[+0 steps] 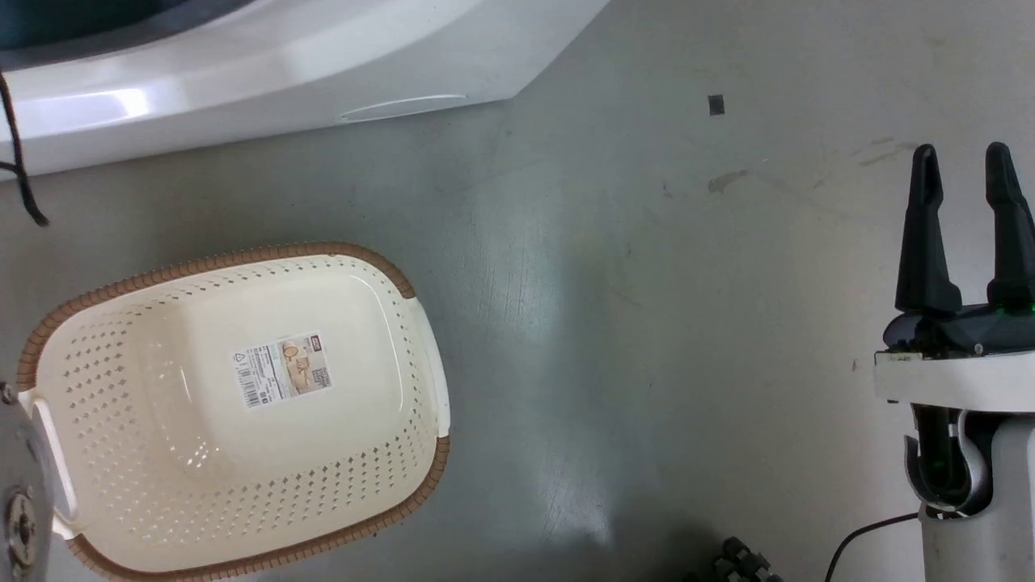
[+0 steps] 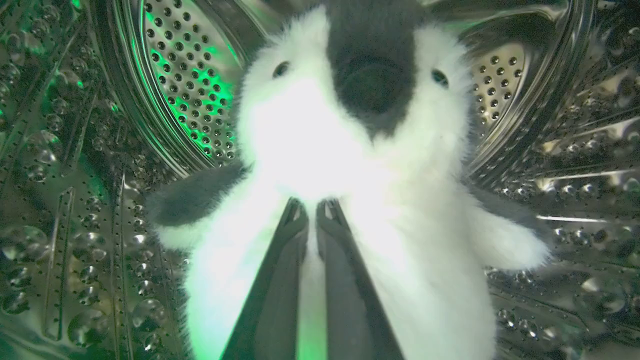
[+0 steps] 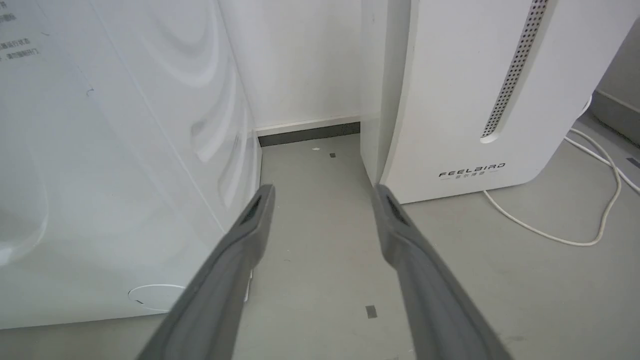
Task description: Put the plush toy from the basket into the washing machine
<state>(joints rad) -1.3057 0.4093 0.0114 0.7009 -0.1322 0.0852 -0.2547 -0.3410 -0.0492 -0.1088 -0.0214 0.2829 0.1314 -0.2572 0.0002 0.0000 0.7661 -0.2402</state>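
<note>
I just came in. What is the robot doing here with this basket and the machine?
The robot is loading a plush into the washer. Its left claw is inside the steel drum, shut on the plush's white belly and not yet letting go. The basket stands empty on the floor near the washer. The right claw is open and holds nothing.

The washing machine [image 1: 242, 73] is cut off by the head view's top edge. The basket [image 1: 372, 477] has its left end behind a grey robot part [image 1: 16, 485], and its label [image 1: 283, 370] is too small to read. In the left wrist view the plush toy [image 2: 310, 140] runs past the top and bottom edges, and the tips of the left gripper [image 2: 311, 206] are sunk in its fur.
</note>
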